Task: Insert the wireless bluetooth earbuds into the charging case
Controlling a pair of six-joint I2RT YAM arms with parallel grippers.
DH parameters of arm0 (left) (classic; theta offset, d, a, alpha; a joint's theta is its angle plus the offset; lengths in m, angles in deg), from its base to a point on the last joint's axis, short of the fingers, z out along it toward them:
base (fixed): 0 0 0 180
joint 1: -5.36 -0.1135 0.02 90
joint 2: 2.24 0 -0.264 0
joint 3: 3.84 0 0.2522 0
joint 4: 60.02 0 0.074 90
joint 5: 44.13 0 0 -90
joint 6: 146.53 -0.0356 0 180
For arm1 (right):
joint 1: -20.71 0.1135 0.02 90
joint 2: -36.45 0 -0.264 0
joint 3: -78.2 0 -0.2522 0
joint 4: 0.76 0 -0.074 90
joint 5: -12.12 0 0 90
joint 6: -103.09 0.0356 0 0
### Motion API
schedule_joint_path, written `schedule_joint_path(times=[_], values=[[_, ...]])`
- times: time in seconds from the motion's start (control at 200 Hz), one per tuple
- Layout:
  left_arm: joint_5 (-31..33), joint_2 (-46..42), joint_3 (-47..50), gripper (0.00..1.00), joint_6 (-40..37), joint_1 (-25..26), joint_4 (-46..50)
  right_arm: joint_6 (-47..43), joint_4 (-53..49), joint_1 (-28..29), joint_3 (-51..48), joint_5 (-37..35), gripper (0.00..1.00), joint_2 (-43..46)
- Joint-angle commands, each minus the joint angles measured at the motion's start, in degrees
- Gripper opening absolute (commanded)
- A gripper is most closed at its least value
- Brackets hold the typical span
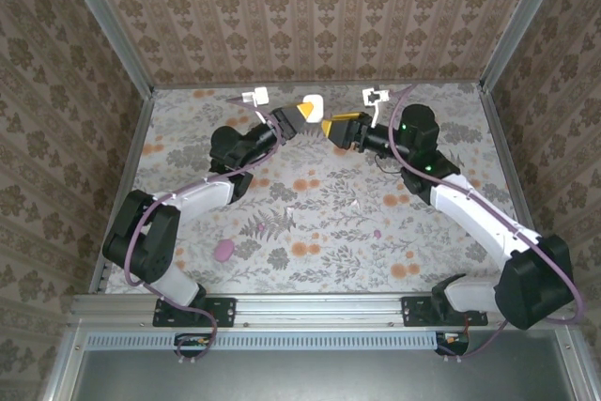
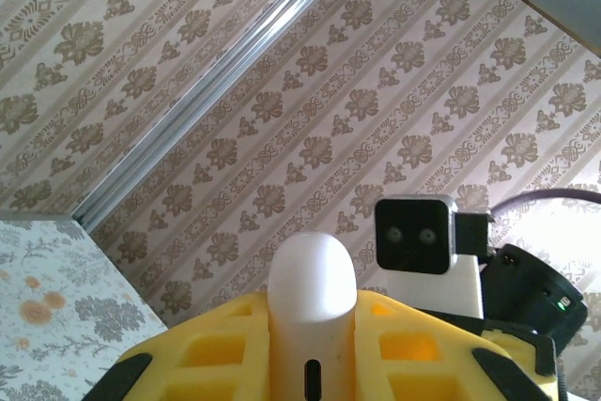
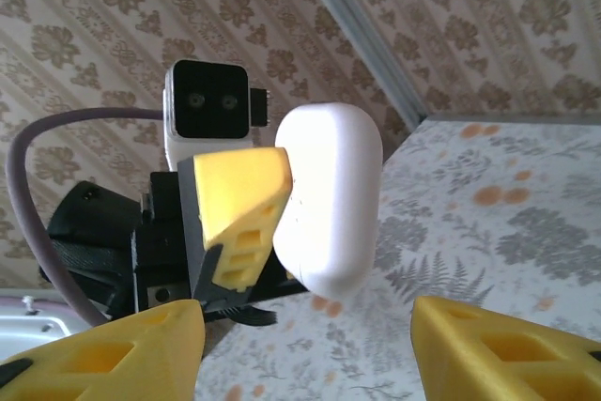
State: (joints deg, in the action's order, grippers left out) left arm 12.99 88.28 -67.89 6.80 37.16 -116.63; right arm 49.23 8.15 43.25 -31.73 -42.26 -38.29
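My left tool (image 1: 302, 112) grips the white charging case (image 1: 314, 104), raised over the far middle of the desk (image 1: 178, 129). My right tool (image 1: 336, 127) faces it, jaws partly apart and empty. I judge the step to be presenting the case, and the next move calls for getting its lid open and fetching a bud. The top view places a pink earbud (image 1: 377, 231) on the desk, nearer and left of centre, well apart from the case, while the wrist views show the case's face and flank closely, with no open lid visible.
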Motion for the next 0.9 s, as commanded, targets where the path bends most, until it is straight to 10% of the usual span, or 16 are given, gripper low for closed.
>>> schedule_joint_path(times=[0.0,0.59,0.895], values=[[-1.76,-0.97,-2.37,0.11,2.46,0.11,-3.39,7.04,7.11,-0.39,2.31,4.60,0.59,-2.22],[0.44,-1.81,-2.44,0.11,3.42,1.30,-3.66,14.03,17.78,-0.63,3.02,8.24,0.26,-8.50],[-5.89,-1.00,-1.93,0.33,2.84,-0.80,-3.20,2.07,3.09,-1.11,4.52,10.00,0.23,-4.01]])
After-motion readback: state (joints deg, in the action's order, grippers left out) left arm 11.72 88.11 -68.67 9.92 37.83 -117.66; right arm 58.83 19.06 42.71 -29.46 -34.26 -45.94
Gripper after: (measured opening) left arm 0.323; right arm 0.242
